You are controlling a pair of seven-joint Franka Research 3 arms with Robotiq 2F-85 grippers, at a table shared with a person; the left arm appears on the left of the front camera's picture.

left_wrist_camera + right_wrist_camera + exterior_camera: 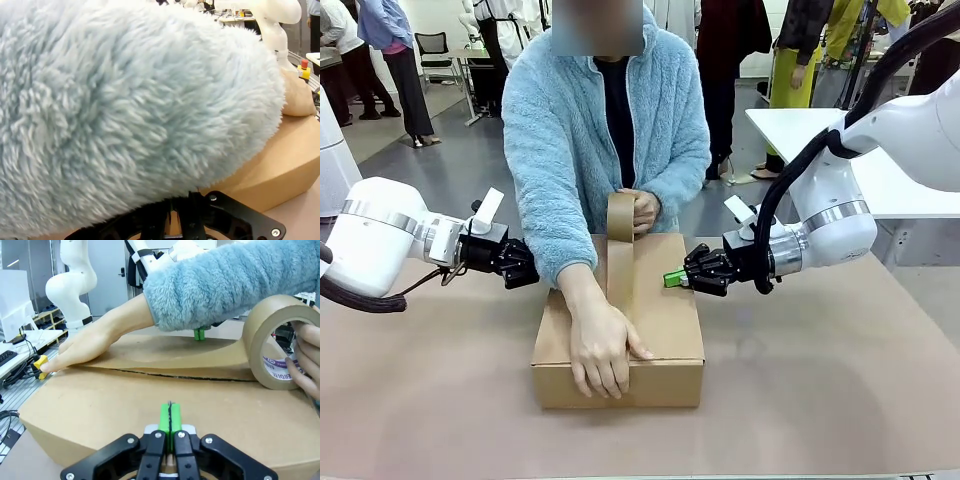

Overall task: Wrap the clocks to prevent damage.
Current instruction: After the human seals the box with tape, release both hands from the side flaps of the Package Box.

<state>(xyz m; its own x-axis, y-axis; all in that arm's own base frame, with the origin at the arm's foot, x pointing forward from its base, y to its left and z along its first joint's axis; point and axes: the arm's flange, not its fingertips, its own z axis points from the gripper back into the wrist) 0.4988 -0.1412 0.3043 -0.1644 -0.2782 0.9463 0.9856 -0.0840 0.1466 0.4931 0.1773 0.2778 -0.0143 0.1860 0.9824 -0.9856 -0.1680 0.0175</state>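
Observation:
The clocks are out of view. A closed cardboard box [672, 318] lies mid-table. A person presses one hand [600, 350] on its front edge and with the other holds a brown tape roll [620, 217], drawing a strip [619, 280] along the lid seam. My left gripper [525, 266] is shut at the box's left side, its tips behind the person's fluffy blue sleeve [125, 100]. My right gripper [672, 279] is shut, its green pads [169, 420] together over the box's right top edge [100, 405]. In the right wrist view the tape roll [272, 340] stands on the lid.
The brown table [840, 380] has free room in front and to both sides of the box. A white table [880, 170] stands behind my right arm. Other people stand farther back in the room.

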